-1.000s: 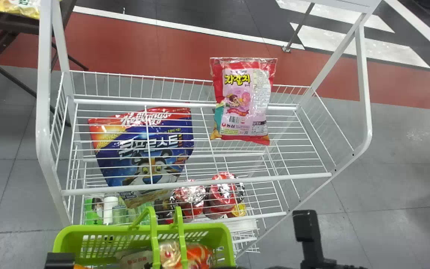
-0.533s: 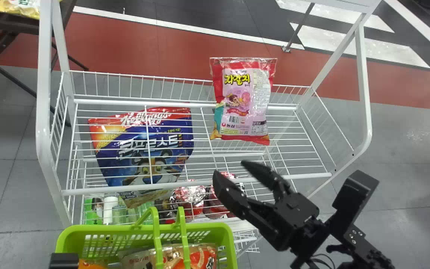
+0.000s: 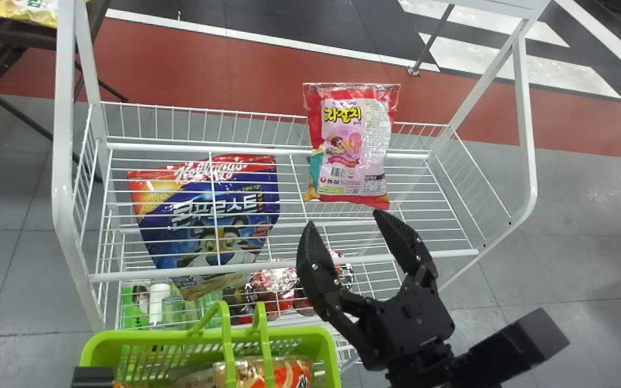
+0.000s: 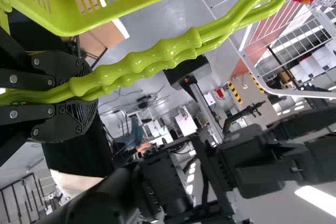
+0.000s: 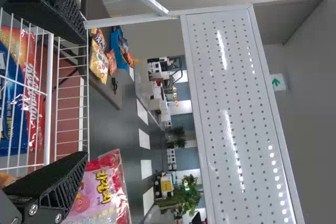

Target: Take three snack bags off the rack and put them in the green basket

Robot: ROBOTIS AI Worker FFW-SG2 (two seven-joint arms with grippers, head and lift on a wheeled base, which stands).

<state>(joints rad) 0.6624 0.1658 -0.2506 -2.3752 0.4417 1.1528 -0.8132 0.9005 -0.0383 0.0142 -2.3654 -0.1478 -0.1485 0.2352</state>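
In the head view my right gripper point(image 3: 351, 218) stands open over the front rail of the white rack point(image 3: 440, 199), just short of the pink and red snack bag point(image 3: 351, 145) on its upper shelf. My right gripper point(image 5: 79, 95) has that snack bag point(image 5: 102, 190) beyond one finger in the right wrist view. The green basket point(image 3: 100, 339) holds several bags, among them an orange and tan one point(image 3: 283, 372). A black part of my left gripper point(image 3: 92, 375) shows at the basket's left. In the left wrist view my left gripper point(image 4: 79, 90) is shut on the basket's handles point(image 4: 152, 59).
A blue cereal bag point(image 3: 202, 210) lies under the wires left of the snack bag. Red-lidded containers point(image 3: 275, 285) and bottles point(image 3: 159, 299) stand on a lower level. Posts frame both rack ends. A dark table point(image 3: 3, 35) with other bags is at the far left.
My right gripper has come in from the lower right edge, swung upright and moved over the rack's front rail towards the snack bag. The bags in the basket have shifted slightly.
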